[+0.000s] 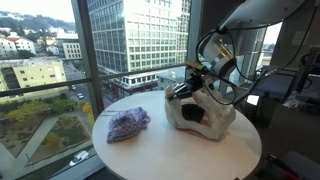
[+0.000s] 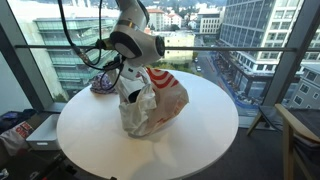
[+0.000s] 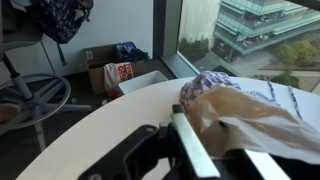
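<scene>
The robot arm's fingers (image 1: pixel 182 90) hung at the crumpled top of a white plastic bag (image 1: pixel 203 113) with red print, which stood near the middle of a round white counter (image 1: pixel 150 152) beside tall windows (image 1: pixel 60 60) looking out on city buildings. In that exterior view the fingers met the bag at about ten o'clock on its upper edge. They stood a little apart, and whether they had hold of the plastic could not be told from any view. A purple patterned cloth bundle (image 1: pixel 128 123) lay on the counter at nine o'clock from the bag, apart from it and closer to the glass. In the wrist view the bag (image 3: pixel 255 120) filled the three o'clock side just beside the fingers, with the bundle (image 3: pixel 212 86) behind it. A cardboard box (image 3: pixel 122 72) sat on the floor at ten o'clock.
</scene>
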Available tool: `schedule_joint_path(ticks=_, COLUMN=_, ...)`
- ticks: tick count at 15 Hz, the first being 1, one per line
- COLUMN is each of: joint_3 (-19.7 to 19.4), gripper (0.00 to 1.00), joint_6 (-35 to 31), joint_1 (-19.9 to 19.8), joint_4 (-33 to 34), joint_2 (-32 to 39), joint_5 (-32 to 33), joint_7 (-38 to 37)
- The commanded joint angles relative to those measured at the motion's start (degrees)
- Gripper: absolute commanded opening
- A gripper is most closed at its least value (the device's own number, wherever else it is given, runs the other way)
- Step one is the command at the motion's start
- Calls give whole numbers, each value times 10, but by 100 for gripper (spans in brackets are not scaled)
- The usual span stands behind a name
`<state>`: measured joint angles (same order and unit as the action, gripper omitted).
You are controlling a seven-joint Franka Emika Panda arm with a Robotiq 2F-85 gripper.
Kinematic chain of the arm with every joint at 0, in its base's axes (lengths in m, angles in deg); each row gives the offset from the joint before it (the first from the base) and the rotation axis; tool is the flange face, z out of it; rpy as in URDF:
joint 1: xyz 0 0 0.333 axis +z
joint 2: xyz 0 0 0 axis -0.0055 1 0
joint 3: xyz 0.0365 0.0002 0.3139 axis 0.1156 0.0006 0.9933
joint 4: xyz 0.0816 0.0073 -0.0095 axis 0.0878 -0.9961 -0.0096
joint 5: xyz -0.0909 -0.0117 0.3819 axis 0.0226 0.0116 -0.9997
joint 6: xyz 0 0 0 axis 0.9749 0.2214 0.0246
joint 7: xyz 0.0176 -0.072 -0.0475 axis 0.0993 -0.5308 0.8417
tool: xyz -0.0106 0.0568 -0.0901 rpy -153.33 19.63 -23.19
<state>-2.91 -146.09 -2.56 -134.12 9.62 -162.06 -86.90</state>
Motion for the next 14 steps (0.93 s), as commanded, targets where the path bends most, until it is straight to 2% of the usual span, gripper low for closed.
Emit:
schedule_joint_path(ticks=1, joint_3=-18, gripper=63, joint_6=-13, joint_1=31, joint_4=-1, joint_2=-18, joint_5=85, joint_7=-71)
schedule_joint_path(ticks=6, joint_3=-33, gripper=99, joint_6=-112, joint_1=62, joint_4=-27, joint_2=-65, joint_5=249, joint_7=-192)
schedule_joint_path(ticks=14, joint_3=-13, gripper=99, joint_6=-224, joint_1=83, joint_4=-81, joint_2=-164, joint_5=566, joint_7=-387)
